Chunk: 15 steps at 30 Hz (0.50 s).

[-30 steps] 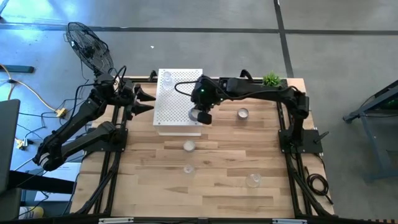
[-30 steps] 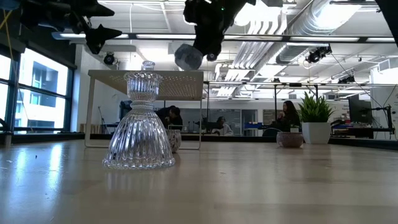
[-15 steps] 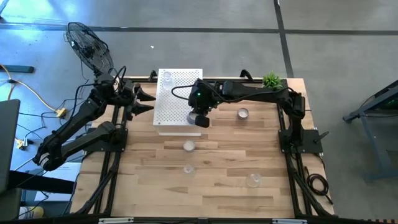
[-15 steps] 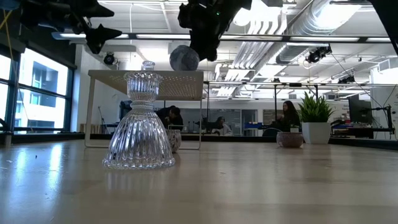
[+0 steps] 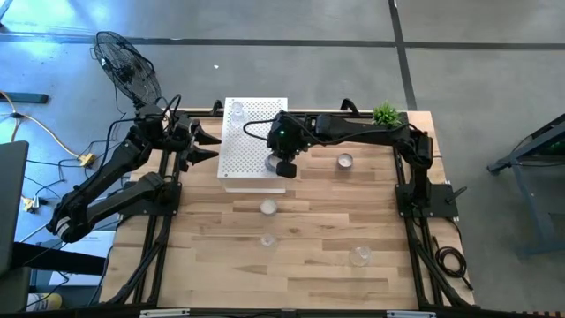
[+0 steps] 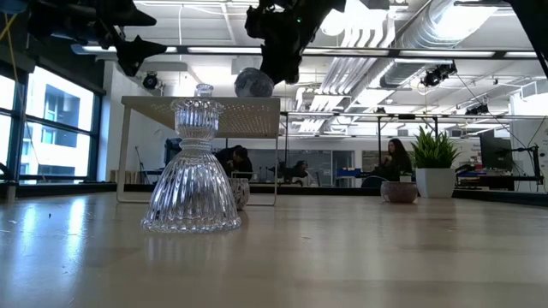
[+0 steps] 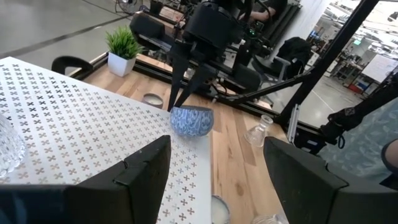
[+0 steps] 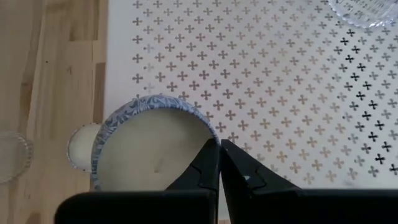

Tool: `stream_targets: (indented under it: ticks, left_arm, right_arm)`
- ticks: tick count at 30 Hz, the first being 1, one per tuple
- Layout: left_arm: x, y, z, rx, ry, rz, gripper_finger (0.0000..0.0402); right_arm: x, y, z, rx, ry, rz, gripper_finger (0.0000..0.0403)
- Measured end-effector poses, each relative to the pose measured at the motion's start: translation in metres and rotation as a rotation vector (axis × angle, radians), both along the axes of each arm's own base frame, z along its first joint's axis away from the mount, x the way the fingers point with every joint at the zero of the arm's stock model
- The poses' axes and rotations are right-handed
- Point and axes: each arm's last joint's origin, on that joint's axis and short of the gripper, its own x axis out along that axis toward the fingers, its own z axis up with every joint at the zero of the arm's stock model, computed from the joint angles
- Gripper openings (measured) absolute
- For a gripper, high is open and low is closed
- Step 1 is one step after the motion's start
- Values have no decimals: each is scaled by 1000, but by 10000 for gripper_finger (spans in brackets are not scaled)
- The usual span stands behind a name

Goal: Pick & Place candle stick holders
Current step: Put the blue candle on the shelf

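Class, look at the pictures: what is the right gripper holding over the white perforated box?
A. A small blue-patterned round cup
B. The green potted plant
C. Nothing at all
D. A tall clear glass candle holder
A: the right gripper is pinched shut on the rim of the blue-patterned cup, which hangs over the edge of the white perforated box.

No readable words, labels, brand names or numbers are showing in any of the views. The white box is carrying only a pattern of small cross-shaped holes, which is not writing. A white board is standing far off in the room in the left wrist view, but whatever may be on it is too small to read.
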Motion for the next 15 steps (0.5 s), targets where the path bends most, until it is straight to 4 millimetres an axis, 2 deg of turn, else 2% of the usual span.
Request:
stream_targets:
  ticks: [15]
  left_arm:
    - [0, 0, -1, 12, 6, -2, 253]
  right_arm:
    - [2, -2, 2, -38, -19, -26, 9]
